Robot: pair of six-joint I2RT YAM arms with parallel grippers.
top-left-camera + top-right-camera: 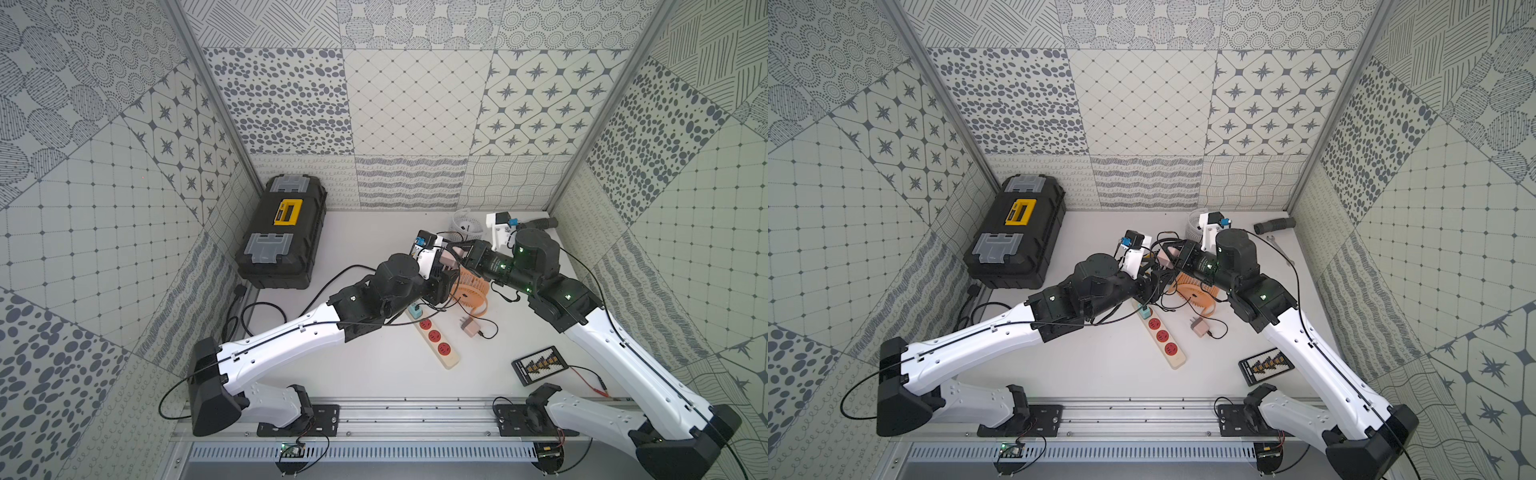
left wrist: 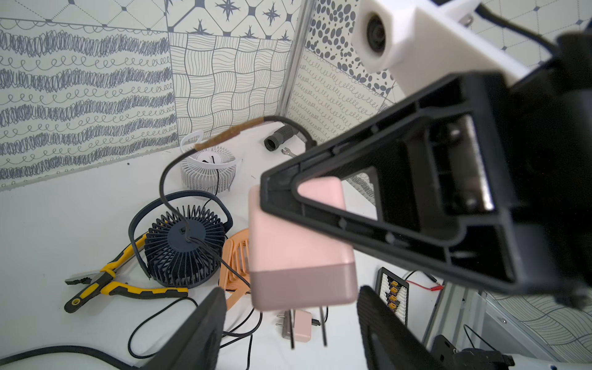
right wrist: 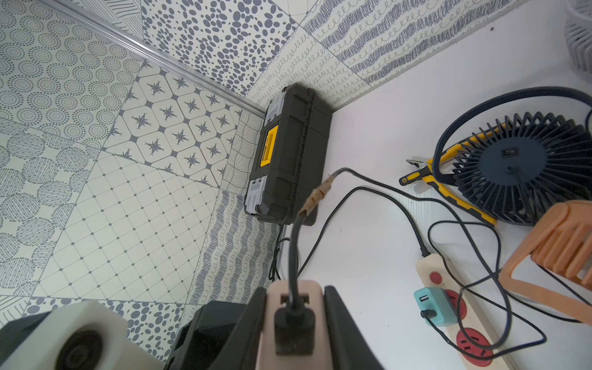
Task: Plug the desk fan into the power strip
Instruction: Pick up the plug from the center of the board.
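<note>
right hand (image 3: pixel 294 290) pinches a pink plug (image 2: pixel 298 250); left hand (image 2: pixel 291 298) is spread around its metal pins (image 2: pixel 323 326), not touching. the plug's black cord (image 3: pixel 292 243) leads to a dark fan (image 2: pixel 184 243). the power strip (image 1: pixel 436 340) lies on the tabletop (image 1: pixel 374 374) below, beside an orange fan (image 1: pixel 473 295).

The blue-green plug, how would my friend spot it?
Find the long cream power strip with red sockets on the white table. In the socket beside its small red button sits a teal charger block with a black cable plugged in. The held charger block and the loose charger block are pink and off the strip.
</note>
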